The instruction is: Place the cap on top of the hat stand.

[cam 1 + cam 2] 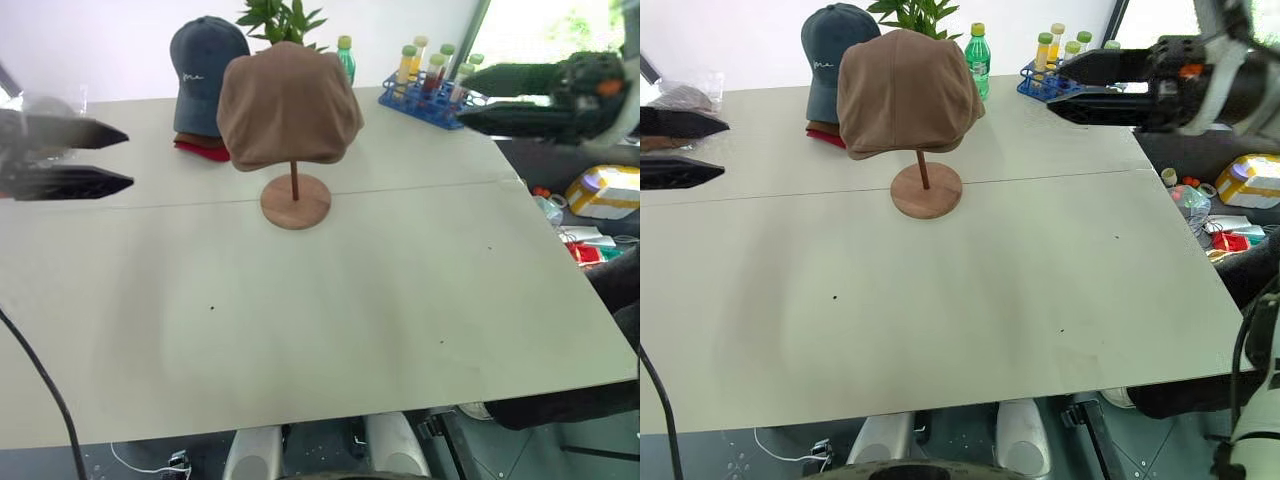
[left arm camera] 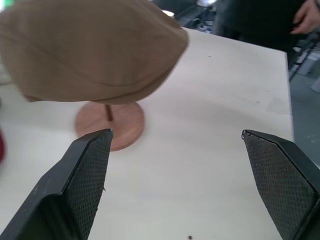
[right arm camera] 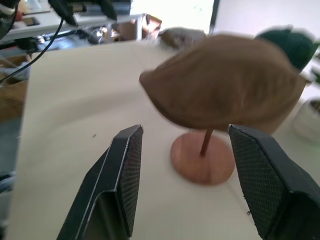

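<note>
Table (image 1: 300,340) bare across the lower frame to its near edge, cap (image 1: 288,105) sits on hat stand (image 1: 296,200) upper centre, left gripper (image 1: 95,158) and right gripper (image 1: 470,95) empty, open, at frame edges.

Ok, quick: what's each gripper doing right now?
Left gripper: open, empty.
Right gripper: open, empty, clear of the cap on the hat stand.

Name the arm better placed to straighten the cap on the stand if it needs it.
Probably neither is much better. The cap already sits on the hat stand. The left gripper and right gripper both hang open, clear to either side. The left seems slightly nearer.
</note>
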Action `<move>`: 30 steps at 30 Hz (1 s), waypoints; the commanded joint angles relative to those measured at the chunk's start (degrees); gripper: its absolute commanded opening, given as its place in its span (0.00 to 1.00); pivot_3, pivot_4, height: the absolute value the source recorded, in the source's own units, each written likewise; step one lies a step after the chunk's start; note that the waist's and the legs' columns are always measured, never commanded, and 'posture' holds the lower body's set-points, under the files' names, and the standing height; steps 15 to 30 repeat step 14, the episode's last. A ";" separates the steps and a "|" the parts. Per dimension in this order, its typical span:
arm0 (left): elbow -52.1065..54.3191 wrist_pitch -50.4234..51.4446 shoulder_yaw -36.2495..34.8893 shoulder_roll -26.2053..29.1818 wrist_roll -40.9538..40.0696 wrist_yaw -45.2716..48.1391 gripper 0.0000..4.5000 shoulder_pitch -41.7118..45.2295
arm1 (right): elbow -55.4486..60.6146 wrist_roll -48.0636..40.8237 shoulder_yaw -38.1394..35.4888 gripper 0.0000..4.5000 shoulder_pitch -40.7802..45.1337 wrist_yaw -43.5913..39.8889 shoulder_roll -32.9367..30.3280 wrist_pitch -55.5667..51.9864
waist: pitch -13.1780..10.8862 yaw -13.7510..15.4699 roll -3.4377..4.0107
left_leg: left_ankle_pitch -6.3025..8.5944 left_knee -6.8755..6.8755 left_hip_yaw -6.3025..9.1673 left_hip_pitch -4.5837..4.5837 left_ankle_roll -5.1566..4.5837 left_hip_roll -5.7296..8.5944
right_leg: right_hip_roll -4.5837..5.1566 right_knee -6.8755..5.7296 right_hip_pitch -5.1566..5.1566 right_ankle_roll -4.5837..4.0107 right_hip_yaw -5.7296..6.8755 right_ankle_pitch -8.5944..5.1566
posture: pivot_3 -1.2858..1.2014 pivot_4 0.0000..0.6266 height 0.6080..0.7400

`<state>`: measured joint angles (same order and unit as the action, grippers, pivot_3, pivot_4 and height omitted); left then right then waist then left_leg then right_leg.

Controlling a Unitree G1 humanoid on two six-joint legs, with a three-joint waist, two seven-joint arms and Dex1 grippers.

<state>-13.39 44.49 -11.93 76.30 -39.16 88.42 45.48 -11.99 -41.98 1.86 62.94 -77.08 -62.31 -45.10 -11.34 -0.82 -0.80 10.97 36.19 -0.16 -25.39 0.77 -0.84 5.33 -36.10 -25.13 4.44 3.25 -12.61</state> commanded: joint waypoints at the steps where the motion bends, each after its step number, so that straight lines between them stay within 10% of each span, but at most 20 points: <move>1: -1.49 -2.19 0.05 2.15 1.75 1.54 0.96 3.21 | -3.98 4.53 2.12 0.73 3.58 -5.90 -0.87 0.79 | -0.01 0.02 0.01 | 0.00 -0.01 -0.06 -0.02 0.00 0.00 | 0.00 -0.01 -0.04 0.00 -0.03 0.01 | 0.52 0.24 1.00; 4: -1.83 -2.21 0.98 2.22 2.65 2.43 0.96 4.62 | -4.94 7.15 3.15 0.99 4.26 -8.86 -0.38 1.83 | -0.01 0.06 0.02 | 0.00 -0.03 -0.17 -0.05 0.00 0.00 | 0.00 -0.06 -0.13 0.05 -0.11 0.03 | 0.52 0.24 1.00; 30: -0.42 -1.62 1.63 1.52 3.49 2.83 0.96 5.41 | -5.84 13.04 2.07 0.99 2.99 -10.50 1.50 6.77 | -0.01 -0.01 0.02 | 0.00 -0.03 -0.21 -0.06 0.00 -0.01 | 0.00 -0.08 -0.17 0.20 -0.13 0.11 | 0.52 0.24 1.00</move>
